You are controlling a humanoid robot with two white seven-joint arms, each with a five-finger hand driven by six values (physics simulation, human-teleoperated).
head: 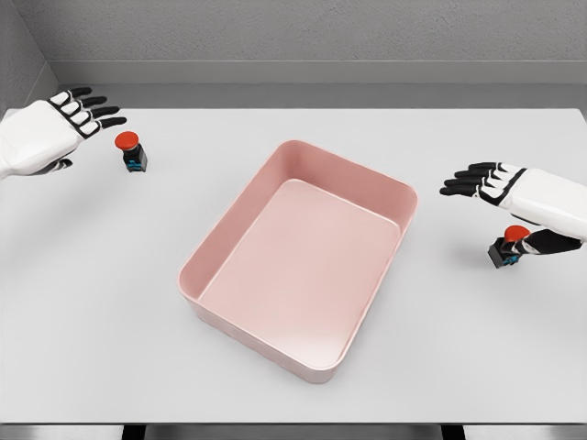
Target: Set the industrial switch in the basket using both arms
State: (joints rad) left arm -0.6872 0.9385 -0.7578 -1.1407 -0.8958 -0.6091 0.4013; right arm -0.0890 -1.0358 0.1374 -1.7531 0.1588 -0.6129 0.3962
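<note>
Pink plastic basket sits mid-tabletop, rotated so its corners point toward the table edges. Nothing in it yet.

I count two industrial switches, each a red mushroom button on a black-and-blue body. Left switch stands upright near the far-left corner of the tabletop, well apart from the basket. Right switch is near the right edge, about level with the basket's middle, standing upright.

Left hand hovers just beside the left switch, on its outer side. Fingers are extended and slightly spread, holding nothing. There's a visible gap to the red cap.

Right hand sits right over the right switch. Fingers stretched out flat toward the basket, not curled. The thumb side seems to touch the switch from behind, but I can't tell from this angle whether it's actually pinched or only resting against it. I'd call it no firm grasp.

My read: one switch per side so each arm takes its own. Both hands look pre-grasp. Next each needs to close on its switch, then lift over the rim. Risk is knocking the right one over.
</note>
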